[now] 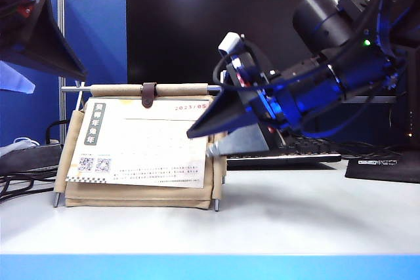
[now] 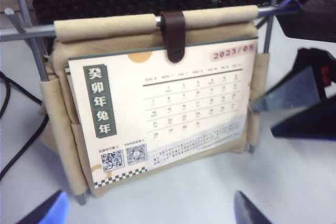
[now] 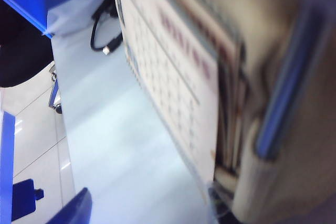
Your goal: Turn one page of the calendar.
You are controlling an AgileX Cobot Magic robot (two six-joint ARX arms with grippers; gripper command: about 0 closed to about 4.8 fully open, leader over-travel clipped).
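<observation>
The calendar [image 1: 141,195] is a beige pouch on thin metal rods, with a brown strap [image 1: 149,94] at its top centre. Its front page [image 1: 138,142] is white and marked "2023/05"; the left wrist view shows the page [image 2: 168,108] whole. My right gripper [image 1: 200,142] reaches in from the right. It is open at the page's right edge, one dark finger in front of the card. In the blurred right wrist view the page's edge [image 3: 205,150] lies between the spread fingers of the right gripper [image 3: 149,208]. My left gripper [image 2: 149,216] hovers open, well in front of the calendar and apart from it.
A black keyboard [image 1: 282,157] lies just behind the calendar. A dark mat [image 1: 384,168] sits at the right. Cables [image 1: 20,178] trail at the left by a blue partition [image 1: 98,37]. The table's blue front edge [image 1: 210,267] runs along the bottom.
</observation>
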